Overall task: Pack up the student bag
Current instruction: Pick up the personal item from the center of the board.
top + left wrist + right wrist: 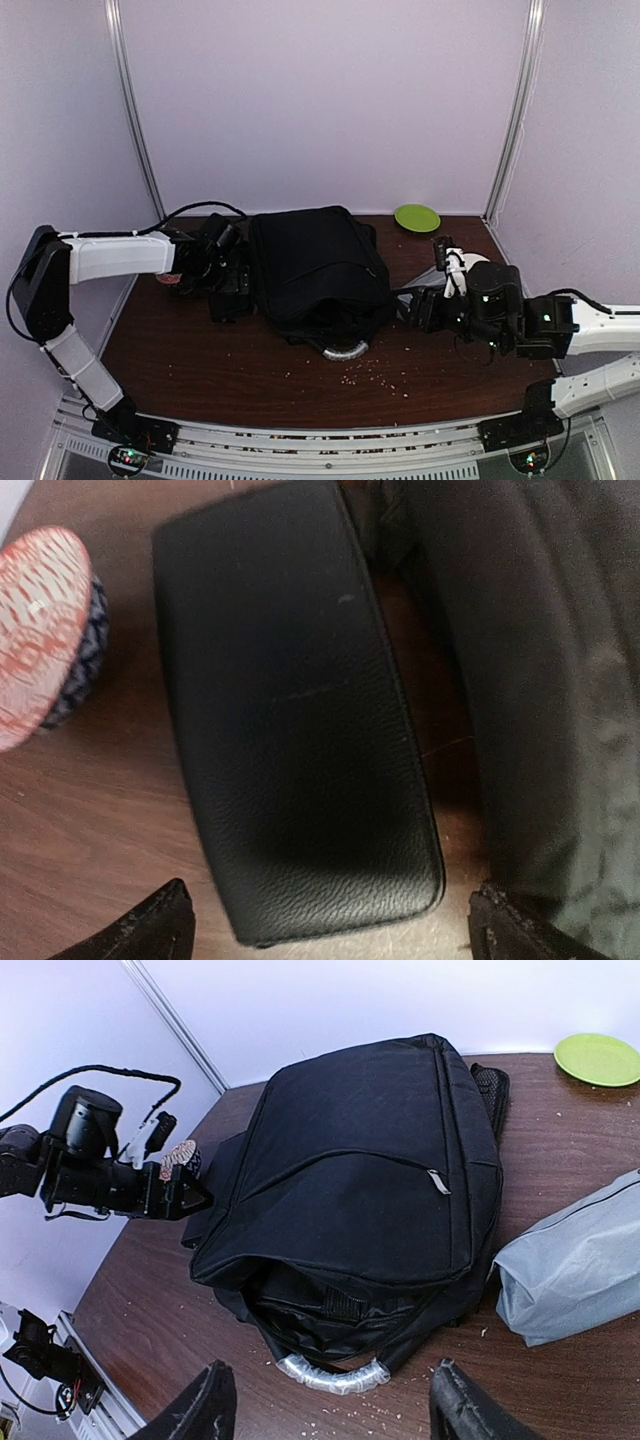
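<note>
One dark brown wooden table [200,370] is carrying everything. At its middle the student bag [315,265], a large black soft fabric backpack, is lying flat with its mouth gaping toward the arm bases and a silver-wrapped handle [330,1375] curving out below that opening. Just to the right of the bag a light grey-blue zipped fabric pencil case [570,1265] is resting on its side. Against the bag's left edge a flat black leather-look notebook [300,730] is lying. Behind the bag to the right, a round lime-green plate [417,217] is sitting well apart from it. Left of the notebook, a rounded red-and-white patterned object [35,630] is showing. The left gripper [330,930] is hovering over the notebook, jaws spread wider than it. The right gripper [332,1405] is facing the bag's mouth, jaws partly open and gripping nothing.
</note>
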Tool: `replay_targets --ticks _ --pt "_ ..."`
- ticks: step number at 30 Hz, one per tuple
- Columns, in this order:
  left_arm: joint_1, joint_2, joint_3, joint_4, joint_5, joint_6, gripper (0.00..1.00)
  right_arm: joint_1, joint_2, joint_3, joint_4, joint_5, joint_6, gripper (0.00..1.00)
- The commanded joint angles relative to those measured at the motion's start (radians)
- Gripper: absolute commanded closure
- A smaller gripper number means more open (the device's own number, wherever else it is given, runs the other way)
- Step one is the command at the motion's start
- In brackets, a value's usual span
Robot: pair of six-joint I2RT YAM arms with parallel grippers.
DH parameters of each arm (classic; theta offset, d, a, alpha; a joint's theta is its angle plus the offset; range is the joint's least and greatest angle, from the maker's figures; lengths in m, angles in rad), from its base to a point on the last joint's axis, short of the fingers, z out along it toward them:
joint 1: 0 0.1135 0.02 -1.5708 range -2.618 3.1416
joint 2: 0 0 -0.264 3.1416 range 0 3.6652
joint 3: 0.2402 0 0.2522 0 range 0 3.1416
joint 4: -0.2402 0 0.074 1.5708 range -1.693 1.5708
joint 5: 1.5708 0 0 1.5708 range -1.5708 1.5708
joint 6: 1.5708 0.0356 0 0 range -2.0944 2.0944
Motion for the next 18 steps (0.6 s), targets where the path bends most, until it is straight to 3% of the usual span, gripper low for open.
replay_targets --ticks 1,10,18 --pt "0.009 0.098 0.111 -0.006 0.038 -0.104 0.02 0.011 -0.056 -0.038 0.013 0.029 0.020 0.34" --pt "0.014 0.273 0.334 -0.173 -0.114 -0.188 0.02 0.014 -0.116 -0.097 0.020 0.042 0.039 0.34" --pt "0.041 0.378 0.397 -0.210 -0.132 -0.190 0.02 0.013 -0.170 -0.147 0.023 0.062 0.045 0.34"
